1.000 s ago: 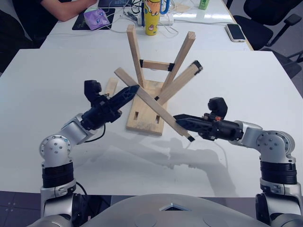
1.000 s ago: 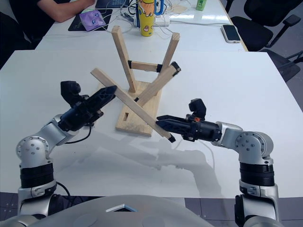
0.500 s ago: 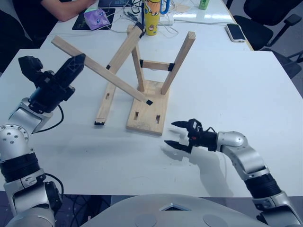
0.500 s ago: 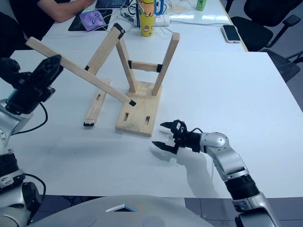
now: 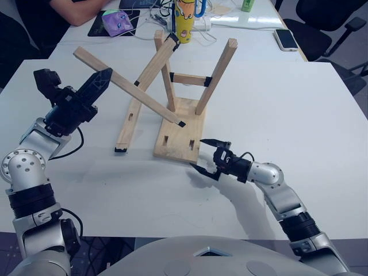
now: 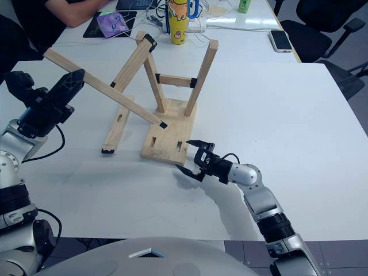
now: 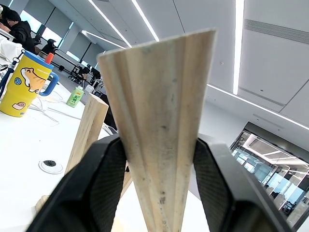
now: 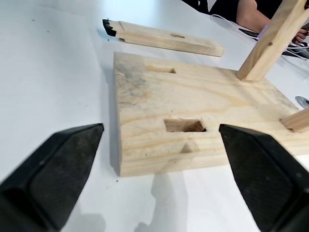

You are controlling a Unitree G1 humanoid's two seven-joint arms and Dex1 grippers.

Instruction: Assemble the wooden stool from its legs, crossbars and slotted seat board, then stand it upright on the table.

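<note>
Two legs (image 5: pixel 217 73) stand in the far slots of the board (image 5: pixel 172 146), which lies flat on your table (image 5: pixel 299 115). A crossbar (image 5: pixel 190 80) joins them. The near slots (image 8: pixel 185 125) are open holes.

Your left gripper (image 5: pixel 104 79) is clamped on a long bar (image 5: pixel 155 106), up off the table to the left of the board. The bar slopes down, and its black-tipped end is on or just over the board; you cannot tell which. A shorter bar (image 5: pixel 156 60) branches off its middle toward the standing legs.

Your right gripper (image 5: pixel 198 154) sits low at the board's near edge, fingers spread apart. A loose slotted piece (image 5: pixel 127 123) lies flat just left of the board.

On the far desk a yellow mug (image 5: pixel 184 23) stands upright; what it holds cannot be told.
</note>
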